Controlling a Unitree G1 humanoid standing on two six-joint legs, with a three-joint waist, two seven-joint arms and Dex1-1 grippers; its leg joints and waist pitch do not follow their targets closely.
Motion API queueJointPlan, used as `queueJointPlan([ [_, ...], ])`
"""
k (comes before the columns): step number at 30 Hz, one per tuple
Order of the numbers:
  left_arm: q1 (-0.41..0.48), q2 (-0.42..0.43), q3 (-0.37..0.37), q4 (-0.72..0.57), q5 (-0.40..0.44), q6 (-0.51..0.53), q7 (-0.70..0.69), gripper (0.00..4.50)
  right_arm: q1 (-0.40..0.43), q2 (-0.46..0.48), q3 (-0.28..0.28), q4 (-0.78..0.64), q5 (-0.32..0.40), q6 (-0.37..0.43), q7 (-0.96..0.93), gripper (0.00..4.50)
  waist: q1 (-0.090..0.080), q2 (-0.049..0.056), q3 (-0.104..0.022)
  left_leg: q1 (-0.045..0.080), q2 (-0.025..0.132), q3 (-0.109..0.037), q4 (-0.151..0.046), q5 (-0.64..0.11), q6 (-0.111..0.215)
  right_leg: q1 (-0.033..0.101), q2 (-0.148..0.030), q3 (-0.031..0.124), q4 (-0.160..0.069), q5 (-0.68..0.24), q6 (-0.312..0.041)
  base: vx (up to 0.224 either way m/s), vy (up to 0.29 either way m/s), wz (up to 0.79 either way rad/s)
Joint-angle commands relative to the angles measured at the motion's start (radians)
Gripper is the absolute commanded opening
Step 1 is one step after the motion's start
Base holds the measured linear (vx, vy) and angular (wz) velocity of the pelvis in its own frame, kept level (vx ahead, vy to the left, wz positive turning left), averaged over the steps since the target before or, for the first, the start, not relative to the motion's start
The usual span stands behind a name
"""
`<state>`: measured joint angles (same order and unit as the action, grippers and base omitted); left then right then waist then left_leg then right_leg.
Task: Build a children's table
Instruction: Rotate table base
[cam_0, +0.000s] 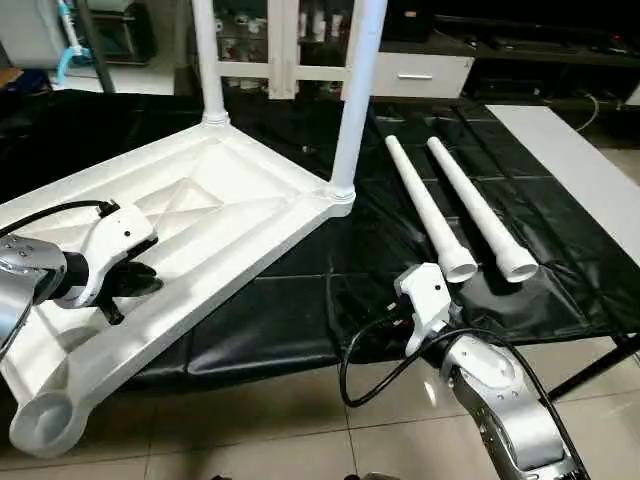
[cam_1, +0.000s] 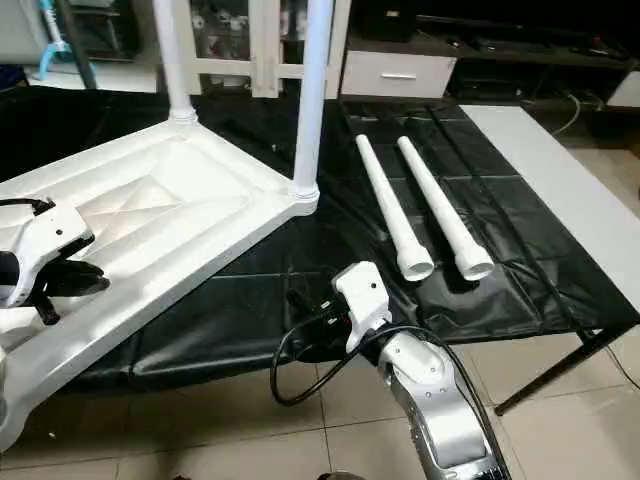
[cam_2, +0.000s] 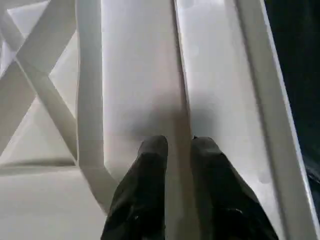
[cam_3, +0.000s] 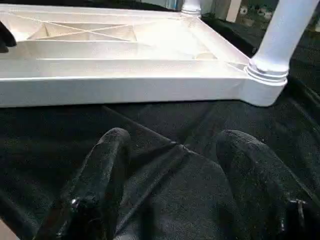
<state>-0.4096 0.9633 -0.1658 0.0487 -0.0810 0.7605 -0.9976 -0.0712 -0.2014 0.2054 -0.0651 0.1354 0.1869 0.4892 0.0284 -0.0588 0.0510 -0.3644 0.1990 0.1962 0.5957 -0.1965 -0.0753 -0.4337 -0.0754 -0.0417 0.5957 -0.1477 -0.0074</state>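
My left claw hovers nearly closed and empty over the upturned table top, while my right claw gapes open above the black tabletop.

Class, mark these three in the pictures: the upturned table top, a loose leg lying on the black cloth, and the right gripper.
Table top (cam_0: 215, 215): left eye view, ribbed underside.
Loose leg (cam_0: 482, 215): left eye view, mid-shaft.
Right gripper (cam_3: 172, 165): right wrist view, midway between its open fingers.

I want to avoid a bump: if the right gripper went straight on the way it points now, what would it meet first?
Probably the long side wall of the table top, straight beyond the right gripper across bare black cloth; depth is uncertain.
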Motion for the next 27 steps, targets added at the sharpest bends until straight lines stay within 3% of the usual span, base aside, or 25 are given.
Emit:
queueJointPlan([
  [1, 0.005, -0.012, -0.022, -0.017, 0.005, 0.012, -0.023, 0.94, 0.005, -0.01, -0.002, -0.024, 0.001, 0.014, 0.004, 3.02, -0.003, 0.029, -0.056, 0.017, 0.024, -0.018, -0.086, -0.299, -0.043, 0.042, -0.041, 0.039, -0.064, -0.305, -0.14, 0.0, 0.0, 0.0],
  [5, -0.012, -0.043, -0.012, -0.003, -0.017, 0.032, 0.025, 0.94, 0.006, -0.011, -0.003, -0.026, 0.001, 0.018, 0.006, 3.02, 0.0, 0.03, -0.061, 0.018, 0.023, -0.013, -0.08, -0.251, -0.035, 0.047, -0.04, 0.039, -0.054, -0.214, -0.175, 0.0, 0.0, 0.0],
  [7, -0.021, -0.049, -0.006, 0.0, -0.025, 0.041, 0.029, 0.94, 0.008, -0.013, -0.004, -0.029, 0.002, 0.02, 0.008, 3.02, -0.001, 0.034, -0.062, 0.016, 0.021, -0.013, -0.079, -0.238, -0.033, 0.05, -0.038, 0.038, -0.052, -0.196, -0.179, 0.0, 0.0, 0.0],
  [10, -0.03, -0.047, -0.018, 0.007, -0.02, 0.053, 0.015, 0.94, 0.014, -0.028, 0.002, -0.048, 0.011, 0.041, 0.031, 3.02, 0.0, 0.031, -0.062, 0.017, 0.021, -0.013, -0.079, -0.229, -0.029, 0.052, -0.037, 0.037, -0.05, -0.186, -0.183, 0.0, 0.0, 0.0],
  [13, -0.022, -0.043, -0.046, 0.018, 0.013, 0.046, 0.007, 0.94, 0.026, -0.063, 0.035, -0.085, 0.054, 0.091, 0.11, 3.02, 0.002, 0.03, -0.059, 0.017, 0.024, -0.015, -0.08, -0.248, -0.023, 0.055, -0.038, 0.037, -0.053, -0.22, -0.169, 0.0, 0.0, 0.0],
  [14, -0.02, -0.049, -0.057, 0.031, 0.027, 0.041, 0.012, 0.94, 0.042, -0.102, 0.063, -0.135, 0.109, 0.141, 0.196, 3.02, 0.002, 0.031, -0.058, 0.016, 0.023, -0.015, -0.079, -0.263, -0.018, 0.055, -0.04, 0.038, -0.057, -0.239, -0.163, 0.0, 0.0, 0.0],
  [17, -0.024, -0.063, -0.061, 0.045, 0.035, 0.038, 0.027, 0.94, 0.053, -0.151, 0.085, -0.184, 0.15, 0.17, 0.275, 3.02, 0.003, 0.031, -0.058, 0.017, 0.025, -0.017, -0.079, -0.282, -0.013, 0.053, -0.041, 0.037, -0.06, -0.266, -0.161, 0.0, 0.0, 0.0],
  [21, -0.031, -0.072, -0.071, 0.048, 0.029, 0.053, 0.043, 0.94, 0.046, -0.171, 0.059, -0.212, 0.188, 0.182, 0.305, 3.02, 0.005, 0.03, -0.055, 0.017, 0.026, -0.02, -0.081, -0.315, -0.022, 0.048, -0.043, 0.037, -0.067, -0.333, -0.149, 0.0, 0.0, 0.0],
  [27, -0.036, -0.086, -0.067, 0.045, 0.031, 0.077, 0.05, 0.5, 0.038, -0.176, 0.051, -0.222, 0.189, 0.193, 0.302, 3.02, 0.004, 0.029, -0.054, 0.019, 0.026, -0.023, -0.08, -0.339, -0.031, 0.044, -0.043, 0.035, -0.072, -0.381, -0.134, 0.0, 0.0, 0.0],
])
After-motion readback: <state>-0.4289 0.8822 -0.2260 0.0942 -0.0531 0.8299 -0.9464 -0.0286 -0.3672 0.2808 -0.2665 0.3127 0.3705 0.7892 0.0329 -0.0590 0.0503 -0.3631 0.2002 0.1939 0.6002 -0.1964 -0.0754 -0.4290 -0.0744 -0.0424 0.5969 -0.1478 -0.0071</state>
